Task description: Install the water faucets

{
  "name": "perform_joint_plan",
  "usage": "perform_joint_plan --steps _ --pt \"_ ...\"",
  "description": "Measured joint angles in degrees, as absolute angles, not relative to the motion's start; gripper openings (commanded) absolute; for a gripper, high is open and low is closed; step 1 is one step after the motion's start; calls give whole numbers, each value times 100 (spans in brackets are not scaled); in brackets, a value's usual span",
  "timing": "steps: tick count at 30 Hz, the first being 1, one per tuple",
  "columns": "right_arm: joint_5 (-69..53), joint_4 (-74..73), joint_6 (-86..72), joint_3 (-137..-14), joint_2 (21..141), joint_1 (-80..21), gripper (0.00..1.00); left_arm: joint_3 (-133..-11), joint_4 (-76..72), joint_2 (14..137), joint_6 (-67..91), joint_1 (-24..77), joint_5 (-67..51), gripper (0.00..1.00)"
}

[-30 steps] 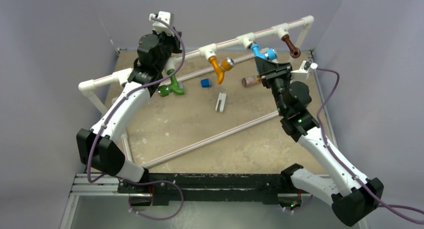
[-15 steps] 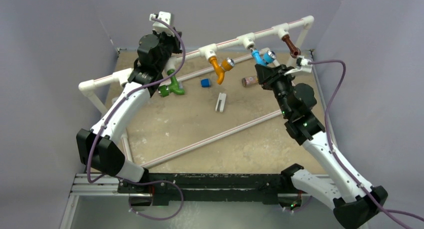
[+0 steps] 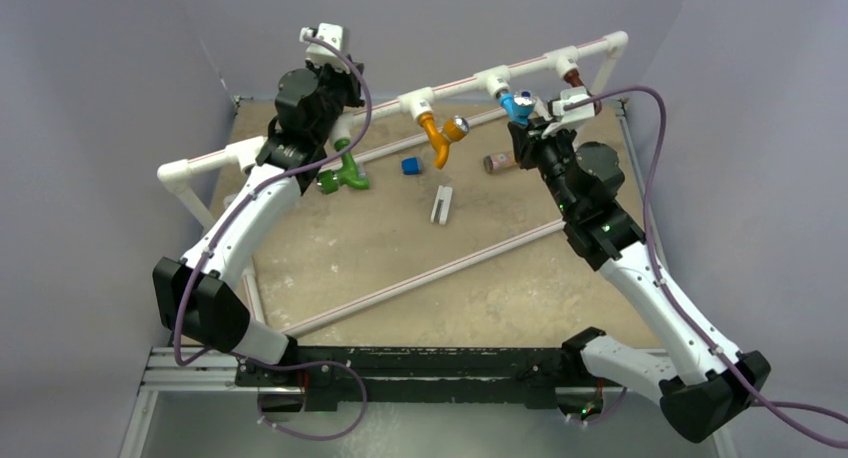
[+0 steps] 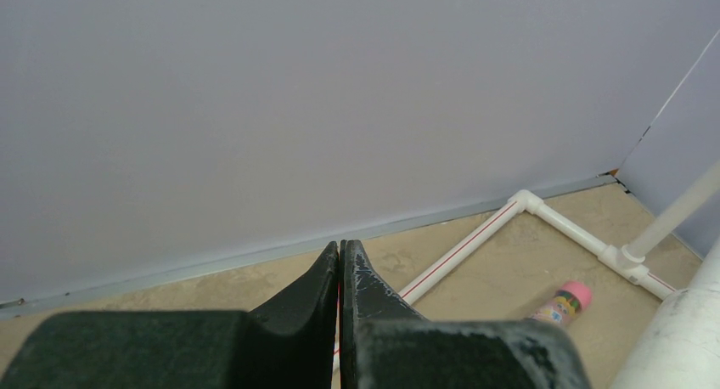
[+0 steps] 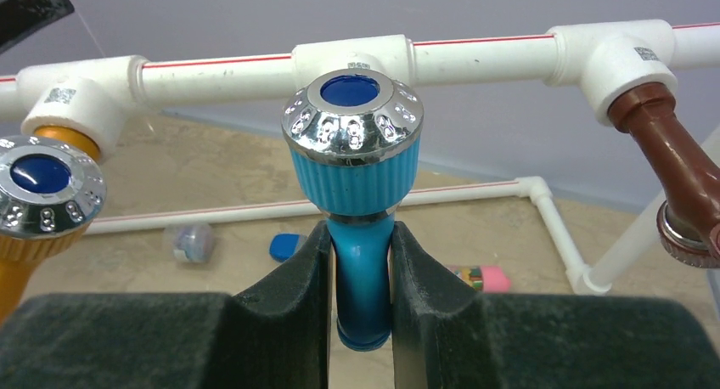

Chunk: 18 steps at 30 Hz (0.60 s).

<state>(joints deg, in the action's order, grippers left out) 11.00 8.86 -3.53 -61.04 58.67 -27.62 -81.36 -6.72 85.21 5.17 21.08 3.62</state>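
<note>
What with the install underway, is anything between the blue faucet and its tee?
Nothing visible does: the right gripper holds the blue faucet right at its tee; the orange faucet and brown faucet flank it.

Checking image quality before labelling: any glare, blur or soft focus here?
Right wrist: sharp, small glints on the chrome knob of the blue faucet. Left wrist: flat light on a blank wall, no glare. Top external: even light, nothing smeared.

A white pipe frame point(image 3: 460, 82) stands over the sandy surface point(image 3: 400, 248). On that surface lie a small blue cube point(image 3: 410, 165), a white two-pronged piece point(image 3: 441, 204) near it, a brown cylinder with a pink cap point(image 3: 497, 162), and a long thin pipe point(image 3: 430, 278) running diagonally.
</note>
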Motion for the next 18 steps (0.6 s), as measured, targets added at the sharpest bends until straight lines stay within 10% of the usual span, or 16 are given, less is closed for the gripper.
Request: perform_joint_plan --steps 18 --pt "1098 670 -303 -6473 6215 -2738 0 -8112 -757 8549 489 2102 373 0"
